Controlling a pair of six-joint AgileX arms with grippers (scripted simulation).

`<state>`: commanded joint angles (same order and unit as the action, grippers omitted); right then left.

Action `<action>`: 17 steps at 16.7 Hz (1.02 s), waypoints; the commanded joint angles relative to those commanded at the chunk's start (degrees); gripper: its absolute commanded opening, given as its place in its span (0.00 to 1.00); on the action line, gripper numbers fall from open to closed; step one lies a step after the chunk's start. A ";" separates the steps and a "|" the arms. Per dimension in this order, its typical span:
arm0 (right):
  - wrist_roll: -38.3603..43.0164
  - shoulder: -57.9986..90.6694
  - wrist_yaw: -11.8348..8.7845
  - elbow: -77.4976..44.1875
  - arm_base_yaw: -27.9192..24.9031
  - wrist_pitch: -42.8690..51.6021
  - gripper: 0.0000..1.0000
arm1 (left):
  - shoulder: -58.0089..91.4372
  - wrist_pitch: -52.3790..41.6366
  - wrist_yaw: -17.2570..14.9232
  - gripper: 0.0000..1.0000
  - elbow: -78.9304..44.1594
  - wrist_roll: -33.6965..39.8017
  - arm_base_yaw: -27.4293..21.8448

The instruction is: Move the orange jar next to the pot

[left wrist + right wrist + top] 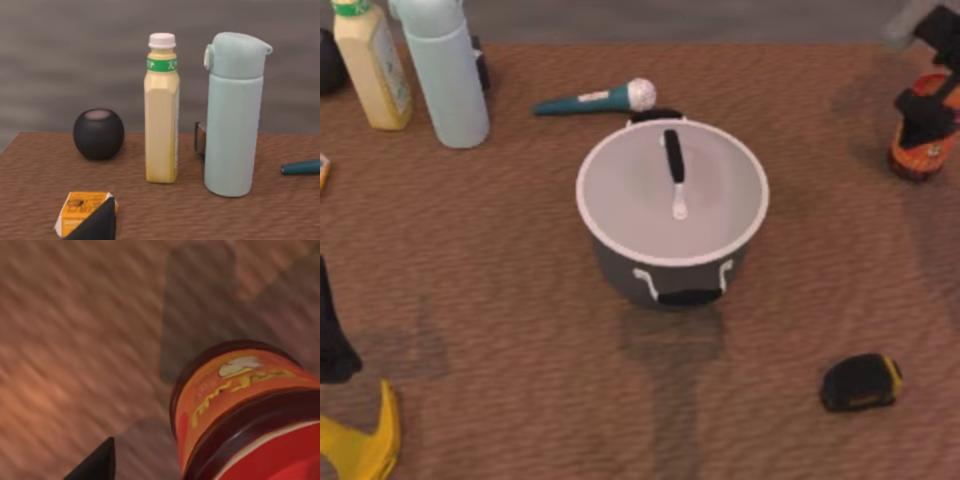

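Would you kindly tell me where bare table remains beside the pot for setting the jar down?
Bare cloth lies right of the pot, between it, the orange jar and the tape measure. Its left is open too. Behind it, the microphone crowds close.

A pale yellow squeeze bottle (pixel 161 112) and a tall light-blue flask (pixel 233 114) stand upright side by side, well ahead of the left jaws on the brown worktop (pixel 500 300). A dark round ball (pixel 98 134) sits beyond them to one side, and a small orange-and-white carton (pixel 80 212) lies close in front of those jaws. A teal microphone (pixel 600 98) (white-headed) lies flat near the flask. A black tape measure (pixel 861 382) rests well apart from the right jaws; a yellow banana (pixel 365 447) lies at the near left corner.
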<state>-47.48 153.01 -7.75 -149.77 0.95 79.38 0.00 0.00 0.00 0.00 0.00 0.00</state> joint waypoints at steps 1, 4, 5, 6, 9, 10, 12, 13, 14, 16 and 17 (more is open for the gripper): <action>0.06 -0.49 0.00 2.17 -0.07 -1.76 1.00 | 0.00 0.00 0.00 1.00 0.00 0.00 0.00; 0.14 -1.15 0.00 5.06 -0.16 -4.41 1.00 | 0.00 0.00 0.00 1.00 0.00 0.00 0.00; 0.14 -1.15 0.00 5.06 -0.16 -4.41 1.00 | 0.00 0.00 0.00 1.00 0.00 0.00 0.00; 0.14 -1.15 0.00 5.06 -0.16 -4.41 1.00 | 0.00 0.00 0.00 1.00 0.00 0.00 0.00; 0.14 -1.15 0.00 5.06 -0.16 -4.41 0.85 | 0.00 0.00 0.00 1.00 0.00 0.00 0.00; 0.14 -1.15 0.00 5.06 -0.16 -4.41 0.77 | 0.00 0.00 0.00 1.00 0.00 0.00 0.00; 0.14 -1.15 0.00 5.06 -0.16 -4.41 0.62 | 0.00 0.00 0.00 1.00 0.00 0.00 0.00; 0.14 -1.15 0.00 5.06 -0.16 -4.41 0.55 | 0.00 0.00 0.00 1.00 0.00 0.00 0.00; 0.14 -1.15 0.00 5.06 -0.16 -4.41 0.47 | 0.00 0.00 0.00 1.00 0.00 0.00 0.00; 0.14 -1.15 0.00 5.06 -0.16 -4.41 0.32 | 0.00 0.00 0.00 1.00 0.00 0.00 0.00; 0.14 -1.15 0.00 5.06 -0.16 -4.41 0.25 | 0.00 0.00 0.00 1.00 0.00 0.00 0.00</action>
<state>-47.33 151.86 -7.75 -144.72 0.80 74.97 0.00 0.00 0.00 0.00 0.00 0.00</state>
